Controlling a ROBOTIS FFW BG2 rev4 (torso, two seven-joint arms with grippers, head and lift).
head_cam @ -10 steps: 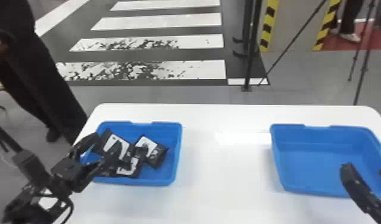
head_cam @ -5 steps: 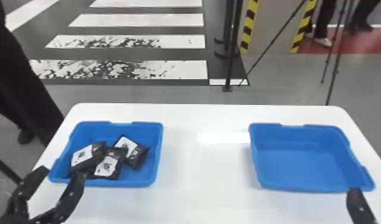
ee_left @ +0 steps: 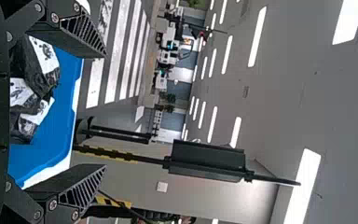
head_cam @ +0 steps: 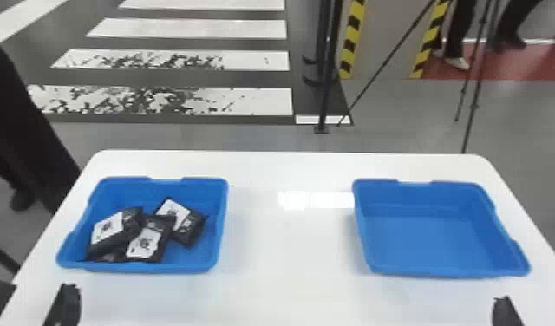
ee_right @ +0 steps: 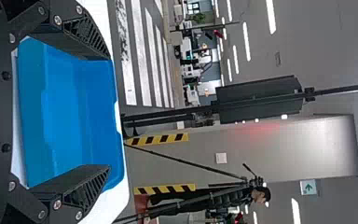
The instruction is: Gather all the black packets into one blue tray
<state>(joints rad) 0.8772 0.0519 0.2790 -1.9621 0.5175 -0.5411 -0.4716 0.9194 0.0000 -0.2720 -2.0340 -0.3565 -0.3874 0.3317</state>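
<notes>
The left gripper [ee_left: 105, 111] stands at the near left corner of the table [head_cam: 289, 260], its 2 fingers wide apart with nothing between them. From it, the left blue tray [head_cam: 181, 263] lies beyond and to the right; its near rim is the first edge any reach must clear.

Inside, at least 3 black packets overlap or lie close together. The left-hand packet [head_cam: 112, 229] is nearest this gripper, its long axis slanting from near left to far right, partly over the middle packet [head_cam: 146, 243], which runs near to far. The right-hand packet [head_cam: 189, 223] slants from far left to near right. A dark edge beneath may be a 4th; count not confirmed.

The right gripper [ee_right: 109, 112], fingers also parted, is at the near right, just short of the right blue tray [head_cam: 424, 238] and well apart from the packets.

Assessment: gathering into 1 tray appears satisfied. Withdrawal is the probable next move; any correction falls to the left arm, reaching far and right with its fingers turned across the chosen packet's long axis.
</notes>
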